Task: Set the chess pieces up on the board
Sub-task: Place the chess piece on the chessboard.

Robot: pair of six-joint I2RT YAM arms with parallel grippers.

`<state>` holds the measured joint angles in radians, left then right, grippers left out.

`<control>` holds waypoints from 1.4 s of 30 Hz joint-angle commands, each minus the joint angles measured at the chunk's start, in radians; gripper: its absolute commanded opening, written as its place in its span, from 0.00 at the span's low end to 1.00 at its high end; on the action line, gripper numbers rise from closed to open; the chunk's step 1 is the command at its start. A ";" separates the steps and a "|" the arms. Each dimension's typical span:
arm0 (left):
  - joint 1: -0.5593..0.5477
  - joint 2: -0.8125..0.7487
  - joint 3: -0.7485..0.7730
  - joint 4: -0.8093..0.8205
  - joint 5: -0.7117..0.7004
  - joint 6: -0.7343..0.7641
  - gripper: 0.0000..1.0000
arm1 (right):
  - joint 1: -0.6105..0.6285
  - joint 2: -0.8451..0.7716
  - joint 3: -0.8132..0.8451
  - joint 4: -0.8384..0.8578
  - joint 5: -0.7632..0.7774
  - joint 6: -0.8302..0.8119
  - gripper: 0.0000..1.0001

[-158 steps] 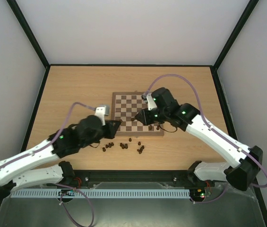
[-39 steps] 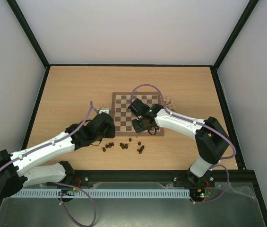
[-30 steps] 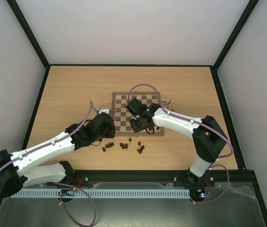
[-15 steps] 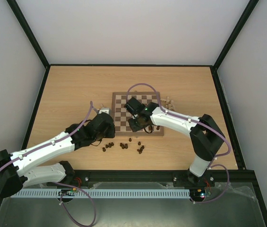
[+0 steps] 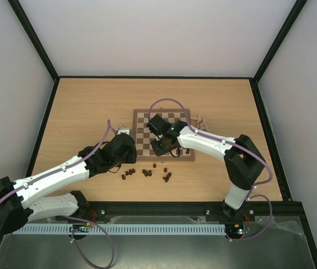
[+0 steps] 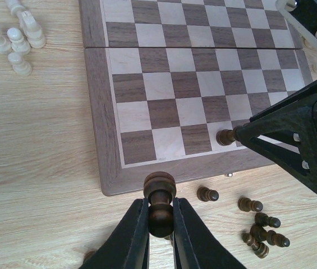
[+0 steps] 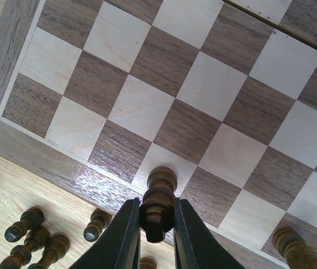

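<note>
Finds left gripper [image 6: 160, 212] clenched on a dark pawn [image 6: 159, 184], upright, at the outer edge of the frame of the board [image 6: 95, 112], off the squares. Finds right gripper [image 7: 157, 216] clamped on a second dark piece [image 7: 161, 180], upright over a cream square in the row nearest that frame; cannot tell whether its base touches. Notes another dark man [image 7: 289, 242] standing on the board farther along that edge. Locates loose dark pieces [image 6: 259, 227] on the tabletop [image 6: 35, 168] just beside the frame, several lying on their sides. Locates pale pieces [image 6: 17, 39] grouped on the tabletop near the board's side frame, apart from it.
</note>
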<state>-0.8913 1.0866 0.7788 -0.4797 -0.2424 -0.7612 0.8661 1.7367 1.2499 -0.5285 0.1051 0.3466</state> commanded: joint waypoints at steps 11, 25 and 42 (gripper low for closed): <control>0.012 0.071 0.060 -0.019 0.020 0.031 0.06 | 0.009 -0.084 0.019 -0.054 -0.020 -0.004 0.40; 0.074 0.422 0.345 -0.282 0.169 0.149 0.08 | 0.008 -0.403 -0.123 -0.036 -0.028 0.030 0.53; 0.163 0.776 0.649 -0.547 0.134 0.245 0.06 | 0.007 -0.592 -0.226 -0.005 -0.135 0.023 0.53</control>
<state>-0.7441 1.8267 1.3716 -0.9337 -0.0761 -0.5480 0.8700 1.1713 1.0359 -0.5285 0.0051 0.3706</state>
